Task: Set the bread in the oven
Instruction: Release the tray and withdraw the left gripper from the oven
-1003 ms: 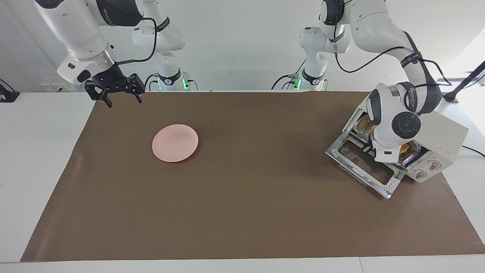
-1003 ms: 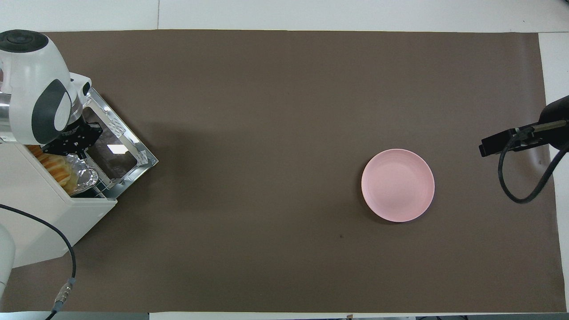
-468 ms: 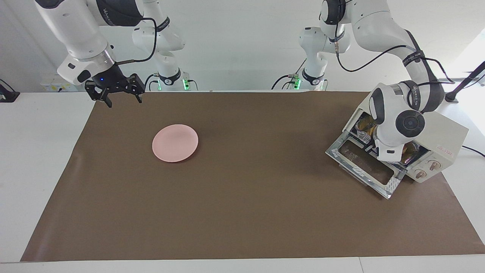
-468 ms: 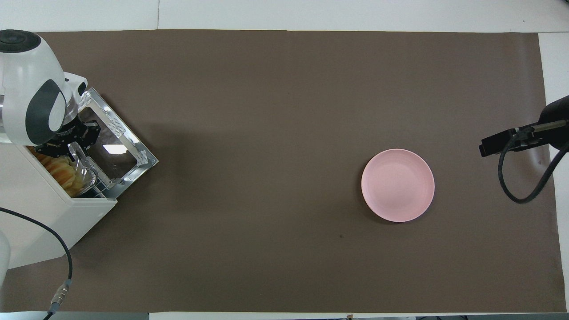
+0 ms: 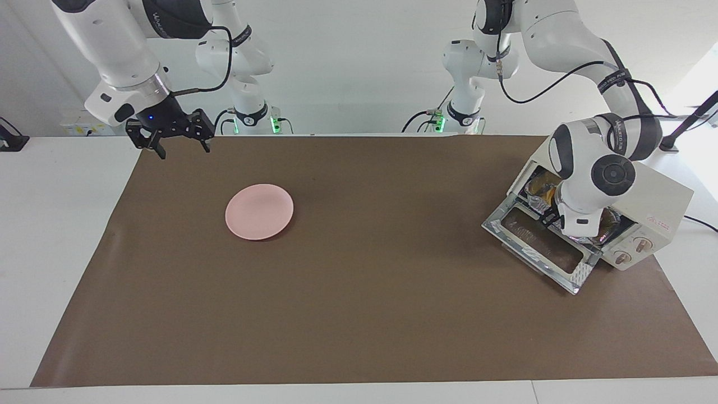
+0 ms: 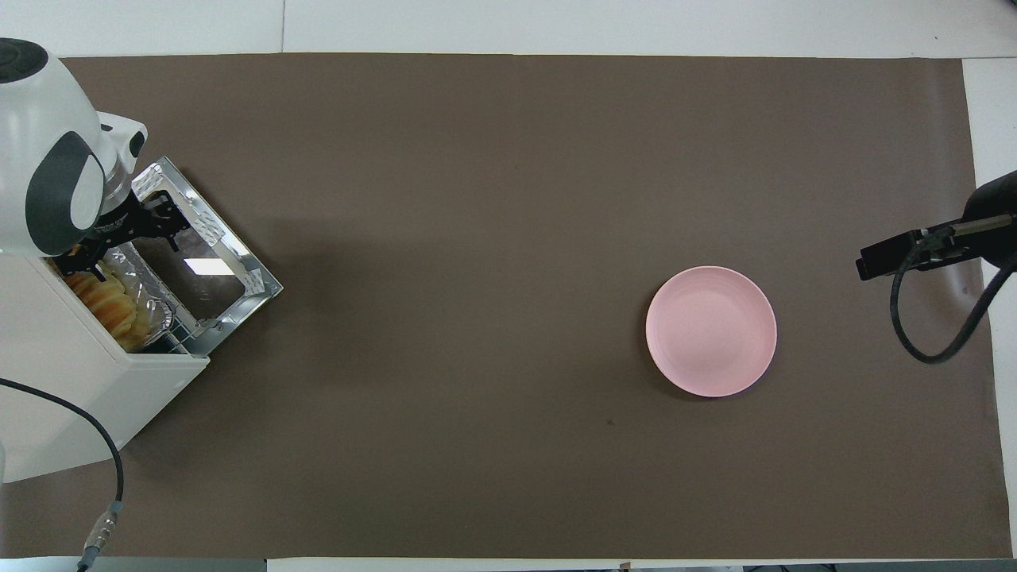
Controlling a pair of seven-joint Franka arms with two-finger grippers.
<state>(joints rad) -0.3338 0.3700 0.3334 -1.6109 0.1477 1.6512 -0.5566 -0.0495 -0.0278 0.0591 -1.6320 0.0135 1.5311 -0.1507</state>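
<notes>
Moved: the left hand [image 6: 131,238] has risen a little at the oven's mouth and let go; a second ago it was clenched over the foil tray, and it now stands released above the lowered door [image 6: 208,274].

Bread [image 6: 102,299]: golden loaf lying in the crinkled foil tray [image 6: 152,306], on the rack inside the oven [image 5: 656,207]; no hand on it.

Oven: cream box at the left arm's end of the surface [image 5: 359,280], door dropped flat, two knobs on the front. From across the room the left arm's wrist hides most of the opening, so how deep the tray sits is hard to tell.

Pink plate [image 5: 259,211]: bare, toward the right arm's end.

Right hand [image 5: 173,143]: released, waiting above the brown mat's edge.
</notes>
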